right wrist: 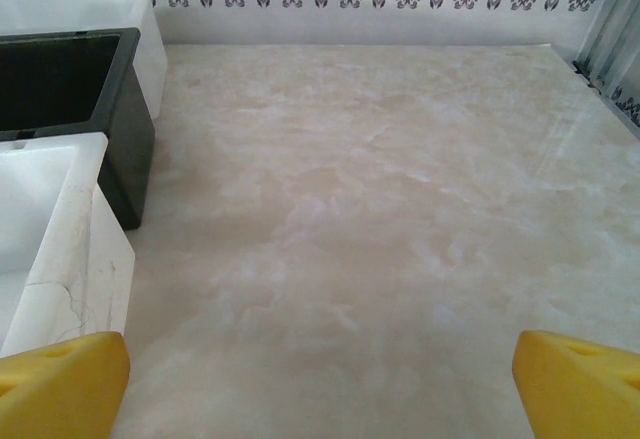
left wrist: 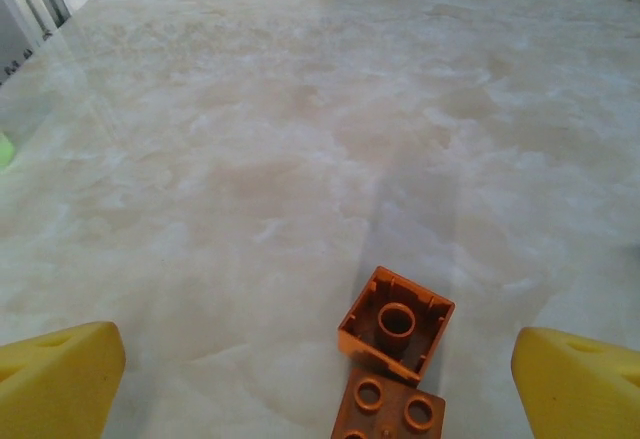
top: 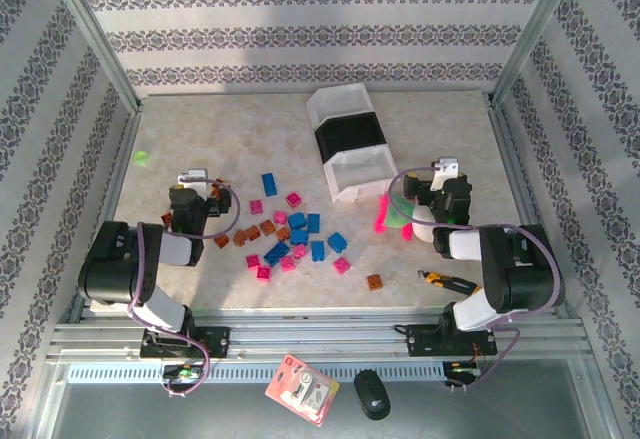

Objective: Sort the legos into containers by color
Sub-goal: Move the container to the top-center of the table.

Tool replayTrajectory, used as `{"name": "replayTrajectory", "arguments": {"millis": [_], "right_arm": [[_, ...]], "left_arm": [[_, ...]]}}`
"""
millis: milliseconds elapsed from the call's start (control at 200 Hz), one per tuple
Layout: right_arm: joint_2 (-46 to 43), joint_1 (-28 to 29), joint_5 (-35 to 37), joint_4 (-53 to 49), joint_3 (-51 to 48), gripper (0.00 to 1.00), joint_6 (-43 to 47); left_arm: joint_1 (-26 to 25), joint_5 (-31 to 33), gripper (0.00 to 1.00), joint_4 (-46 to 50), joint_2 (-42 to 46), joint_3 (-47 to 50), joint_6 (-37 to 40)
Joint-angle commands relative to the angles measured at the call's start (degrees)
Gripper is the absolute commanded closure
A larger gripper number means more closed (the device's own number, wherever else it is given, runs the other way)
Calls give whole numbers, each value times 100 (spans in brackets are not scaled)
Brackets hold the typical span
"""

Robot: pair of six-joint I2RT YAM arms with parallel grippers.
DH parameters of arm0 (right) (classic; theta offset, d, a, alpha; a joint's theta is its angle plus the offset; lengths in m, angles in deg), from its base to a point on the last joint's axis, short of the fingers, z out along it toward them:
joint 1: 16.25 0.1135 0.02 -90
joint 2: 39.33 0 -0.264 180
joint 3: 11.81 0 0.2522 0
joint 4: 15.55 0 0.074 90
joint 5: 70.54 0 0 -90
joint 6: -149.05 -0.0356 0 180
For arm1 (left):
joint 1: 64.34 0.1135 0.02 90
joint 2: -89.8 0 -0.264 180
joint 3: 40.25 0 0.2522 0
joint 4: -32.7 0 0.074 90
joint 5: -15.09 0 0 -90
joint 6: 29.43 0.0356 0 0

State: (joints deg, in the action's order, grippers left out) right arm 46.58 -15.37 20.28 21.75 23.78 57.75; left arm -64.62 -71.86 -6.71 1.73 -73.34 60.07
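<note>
Left pincer (top: 196, 177): spread wide, holding nothing; it sits low at the left end of the brick pile, I think so it can close on a brick
Right under it: two orange bricks (left wrist: 396, 324), touching, one showing its hollow underside, between the yellow fingers (left wrist: 60, 379)
Right pincer (top: 445, 169): spread wide too, holding nothing; it hangs near the boxes, maybe ready to help there
Bricks (top: 290, 234): all loose on the table (top: 200, 119), most between the two arms, colours mixed up; one orange one lies apart near the right arm
Brick count: about eight pink, seven blue, seven orange, hard to be sure
Boxes (top: 348, 139): three in a joined row, two white with one black between, probably one for each colour; I see no brick in them yet
</note>
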Motion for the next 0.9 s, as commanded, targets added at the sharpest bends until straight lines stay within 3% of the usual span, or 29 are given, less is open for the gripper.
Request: {"name": "replayTrajectory", "arguments": {"millis": [0,180,360,530,680,894], "right_arm": [[-506,55,118,-231,-40,2,20],[-1403,272,120,-1509,252,2,103],[-1968,661,-87,-2316,494,2,-106],[-2429,1093,-596,-3073,673,2,-474],[-2824,1222,-1153,-3531,657,2,-970],[-3326,1367,-1371,-3881,521,2,-1278]], "left_arm": [[4,66,1,516,716,-152,-37],[-338,-282,1,1710,1394,-729,365],[-968,-1065,1,2681,1250,-1740,723],[-1661,-2023,1,3723,566,-3041,1194],[-1974,-2787,1,4262,-271,-3956,1516],[-2385,-3416,4,5087,-1829,-5471,1970]]}}
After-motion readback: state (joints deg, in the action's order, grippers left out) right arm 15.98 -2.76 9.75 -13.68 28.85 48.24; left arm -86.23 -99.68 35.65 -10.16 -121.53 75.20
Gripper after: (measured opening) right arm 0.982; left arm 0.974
